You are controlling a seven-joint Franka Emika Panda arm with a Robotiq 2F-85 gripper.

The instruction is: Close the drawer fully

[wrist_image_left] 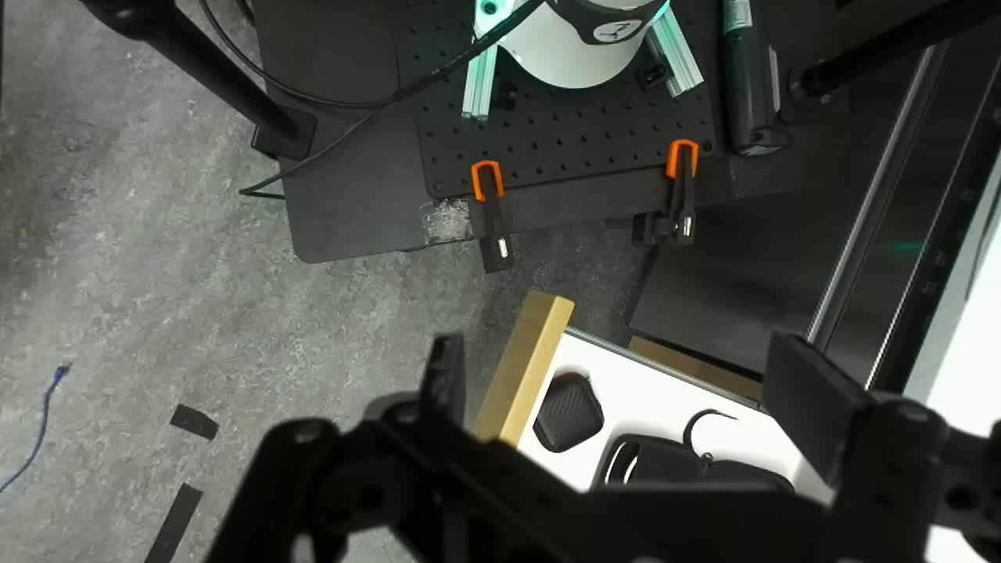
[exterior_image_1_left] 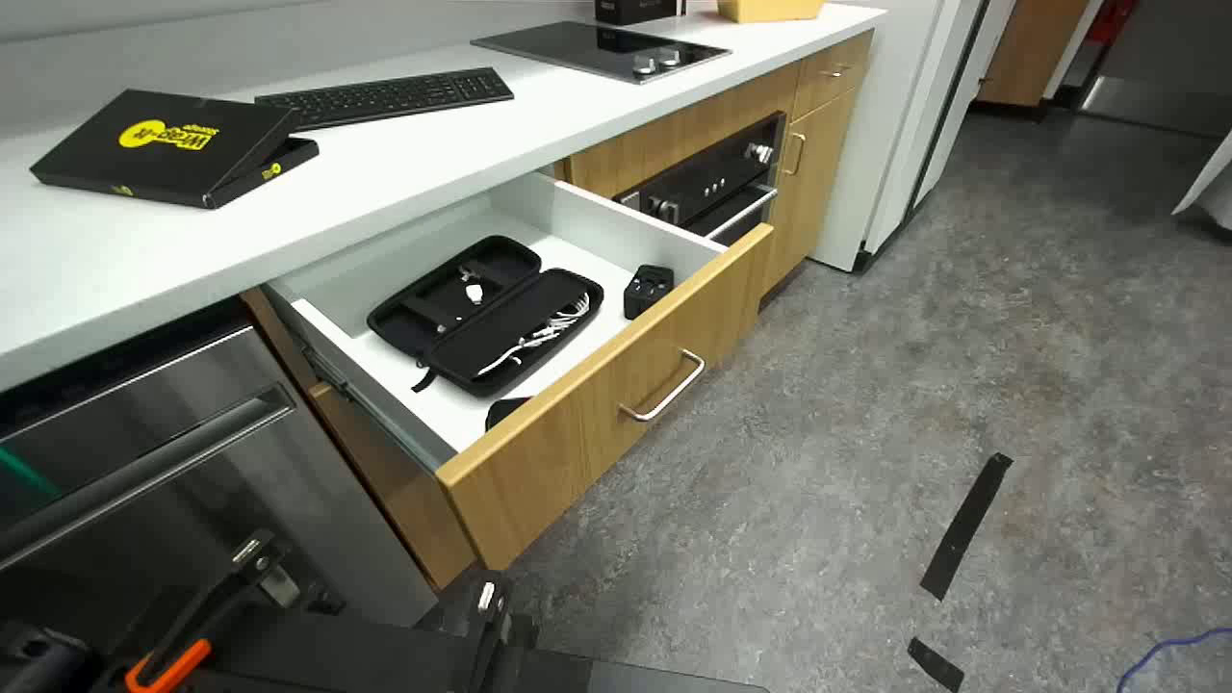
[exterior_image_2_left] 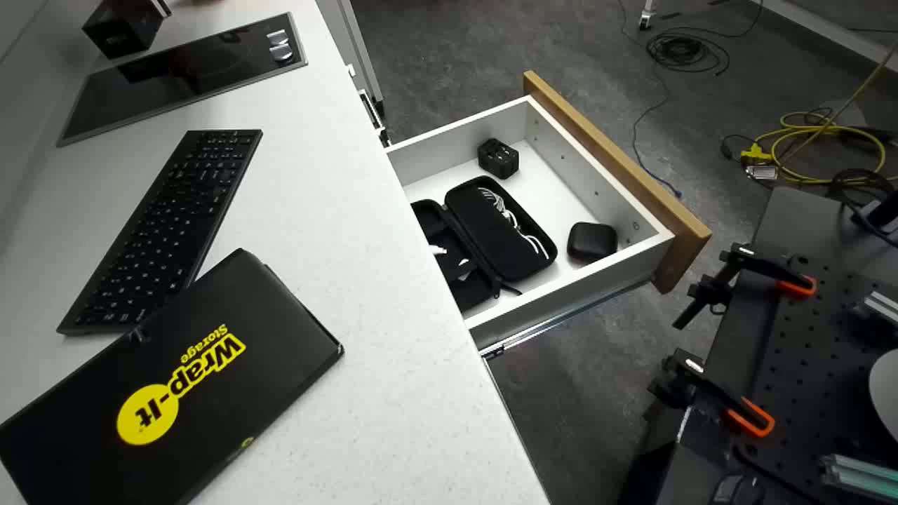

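Note:
The drawer (exterior_image_1_left: 568, 452) stands pulled far out of the cabinet under the counter. Its oak front carries a silver bar handle (exterior_image_1_left: 674, 393), and its inner walls are white. The drawer also shows in an exterior view (exterior_image_2_left: 610, 144) from above the counter, where the handle is hidden. In the wrist view, part of the drawer front (wrist_image_left: 525, 367) and the white inside show below my gripper (wrist_image_left: 622, 375). My gripper is open, its two fingers wide apart with nothing between them. The view looks down past it onto the drawer, and no contact shows. The gripper is outside both exterior views.
The drawer holds an open black case (exterior_image_2_left: 501, 228), a black cube (exterior_image_2_left: 498, 158) and a black pouch (exterior_image_2_left: 591, 241). A black box (exterior_image_1_left: 168, 144) and keyboard (exterior_image_1_left: 385, 96) lie on the counter. Clamps (exterior_image_2_left: 747, 414) stick out from the robot's base table. A steel appliance (exterior_image_1_left: 192, 481) adjoins the drawer.

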